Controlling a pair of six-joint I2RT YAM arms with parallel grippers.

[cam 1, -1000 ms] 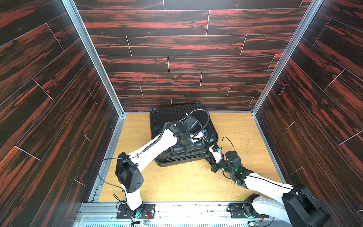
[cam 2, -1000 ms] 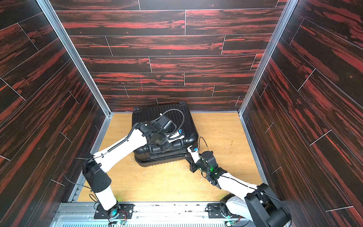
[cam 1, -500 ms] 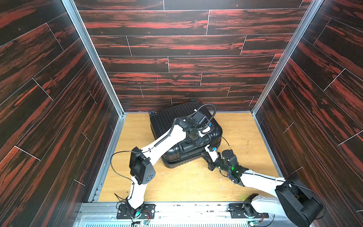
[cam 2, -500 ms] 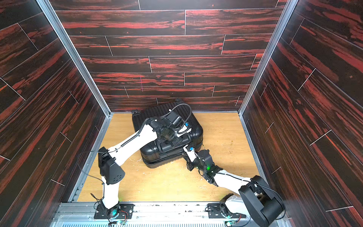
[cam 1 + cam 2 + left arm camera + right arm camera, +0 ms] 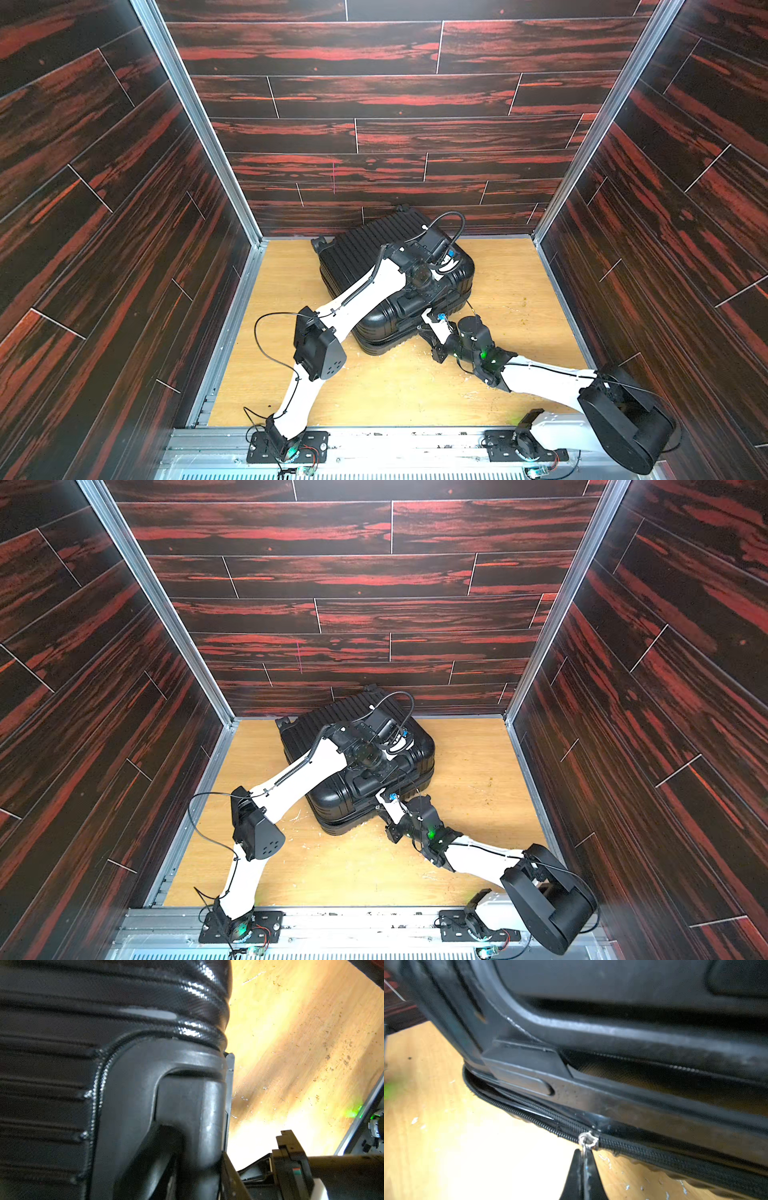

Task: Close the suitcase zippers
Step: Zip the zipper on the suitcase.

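The black ribbed suitcase [image 5: 361, 249] [image 5: 320, 729] lies flat on the wooden floor, turned at an angle. My left gripper [image 5: 411, 301] [image 5: 368, 777] reaches over the shell and is shut on the moulded handle [image 5: 187, 1105], which sits between its fingers [image 5: 149, 1157]. My right gripper [image 5: 422, 313] [image 5: 378, 792] [image 5: 584, 1157] is shut on the silvery pull tab [image 5: 588, 1141] of the zippers. To one side of the slider the zip track [image 5: 654, 1155] is closed. To the other side it gapes open [image 5: 519, 1111] round the corner.
Dark red wood-pattern walls enclose the cell on three sides, and the suitcase's far end is close to the back wall [image 5: 374, 216]. The wooden floor [image 5: 415, 395] carries small white flecks. A metal rail [image 5: 374, 449] holds both arm bases at the front.
The suitcase has turned, its near left corner swinging toward the front. The left arm followed, its elbow moving right. The right gripper shifted slightly left with the pull tab.
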